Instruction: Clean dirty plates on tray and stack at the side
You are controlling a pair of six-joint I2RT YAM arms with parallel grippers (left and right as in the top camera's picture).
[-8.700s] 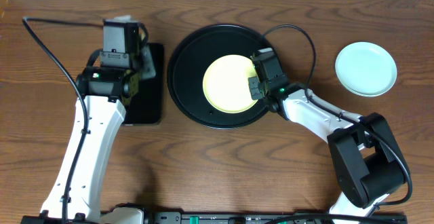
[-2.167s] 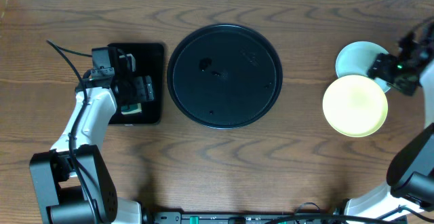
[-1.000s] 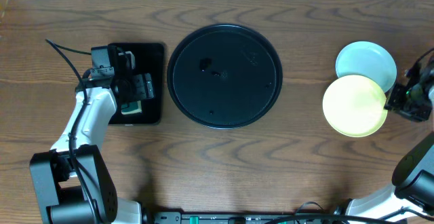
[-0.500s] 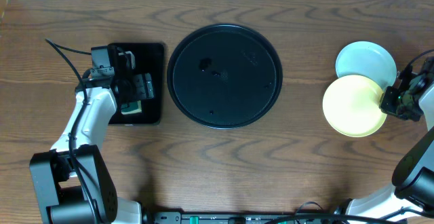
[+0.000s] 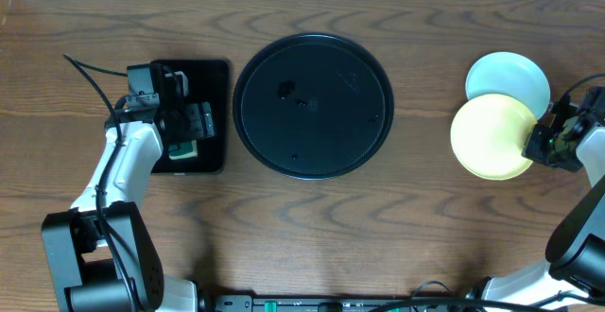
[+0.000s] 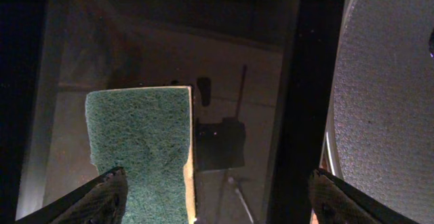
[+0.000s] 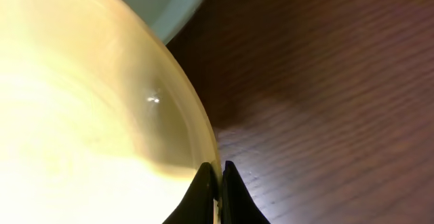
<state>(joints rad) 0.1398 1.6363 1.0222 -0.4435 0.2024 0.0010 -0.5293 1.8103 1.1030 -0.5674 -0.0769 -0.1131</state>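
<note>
Jaws of the right gripper [image 7: 215,176] pinch the yellow plate [image 7: 81,129] at frame right, overlapping the mint-blue plate [image 7: 163,0]; such a thin rim hold could slip. Left gripper [image 6: 217,197] hangs wide.

Table [image 5: 302,227] holds round tray [image 5: 321,132], rectangular tray [image 5: 214,76], mint plate [image 5: 510,69].

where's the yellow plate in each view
overhead: yellow plate at far right, overlapping the lower edge of the blue plate.
left wrist: not in it.
right wrist: fills the left side, rim pinched in the right gripper at bottom centre.
shared landmark: the blue plate, top right in overhead, top left in right wrist.
</note>
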